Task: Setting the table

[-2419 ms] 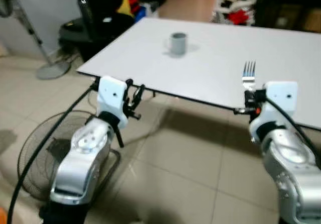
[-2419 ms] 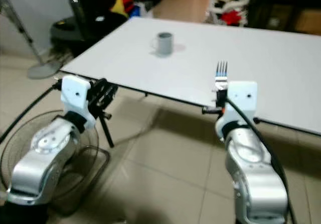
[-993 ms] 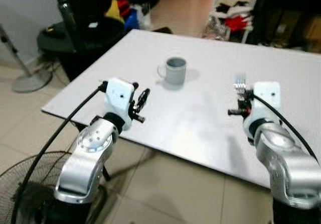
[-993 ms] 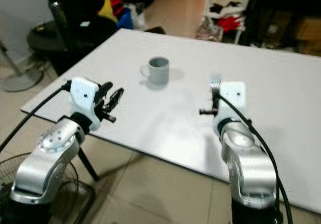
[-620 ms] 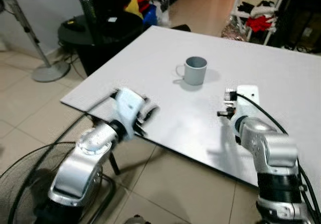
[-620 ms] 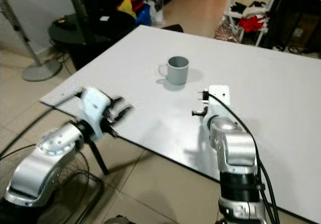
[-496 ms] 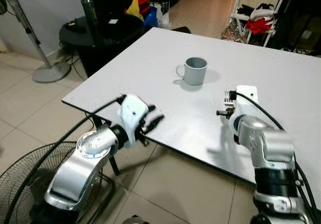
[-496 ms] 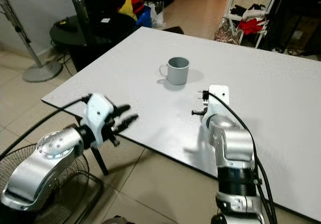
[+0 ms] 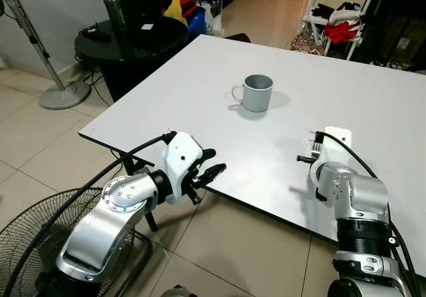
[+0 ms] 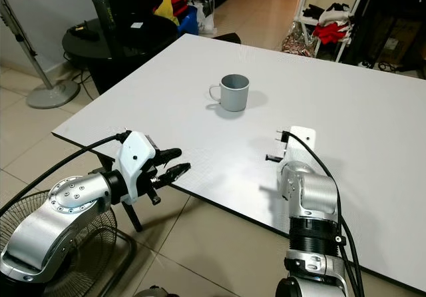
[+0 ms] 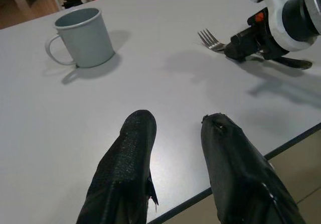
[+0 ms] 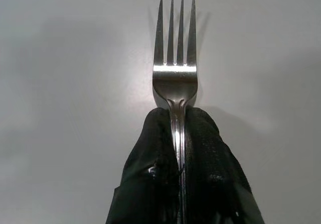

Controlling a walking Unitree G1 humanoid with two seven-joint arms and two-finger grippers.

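A grey mug (image 9: 257, 93) already sits on the white surface (image 9: 373, 104). The right gripper (image 12: 178, 128), fingers clamped on a fork (image 12: 175, 63), holds it low over the surface, seemingly not yet released. The left gripper (image 11: 175, 148) hovers at the near edge, fingers narrowly parted, empty.

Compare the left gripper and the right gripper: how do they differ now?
The left gripper is open and holds nothing; the right gripper is shut on a fork. The left hovers at the white table edge; the right is farther in, over the tabletop. Both have black fingers.
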